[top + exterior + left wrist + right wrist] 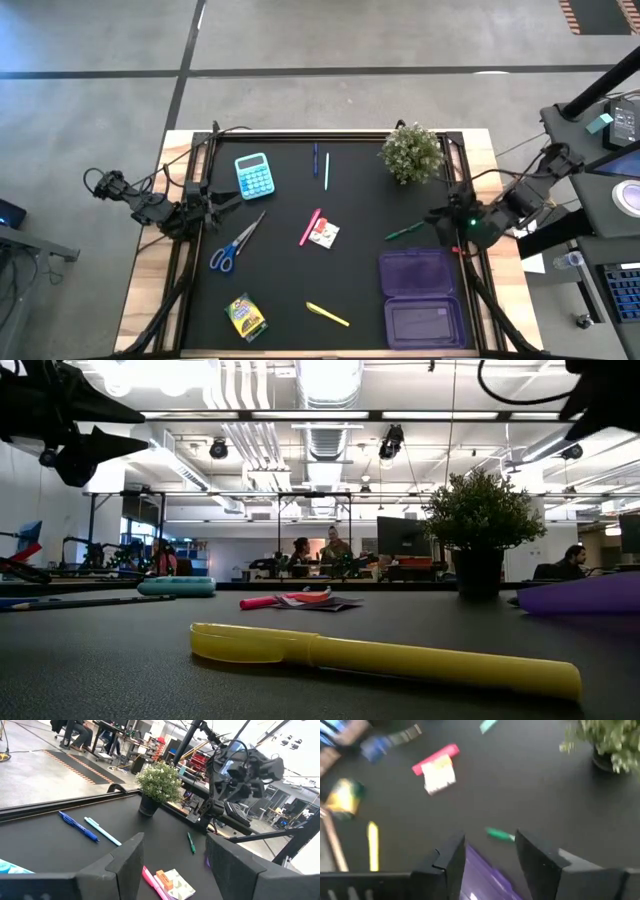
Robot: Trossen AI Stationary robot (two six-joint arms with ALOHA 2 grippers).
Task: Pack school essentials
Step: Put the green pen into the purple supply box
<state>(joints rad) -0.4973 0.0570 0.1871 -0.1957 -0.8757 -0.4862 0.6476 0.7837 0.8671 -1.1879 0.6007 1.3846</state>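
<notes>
Black table, scissors, yellow marker

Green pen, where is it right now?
In the high view the green pen lies right of centre, above the purple case, below the plant.

Five pens or markers are counted in the high view: one blue pen, one light-blue pen, one pink marker, one green marker and one yellow marker. One pair of scissors, one calculator, one crayon box and one white-and-red packet are seen. One potted plant and one purple case are also counted.
</notes>
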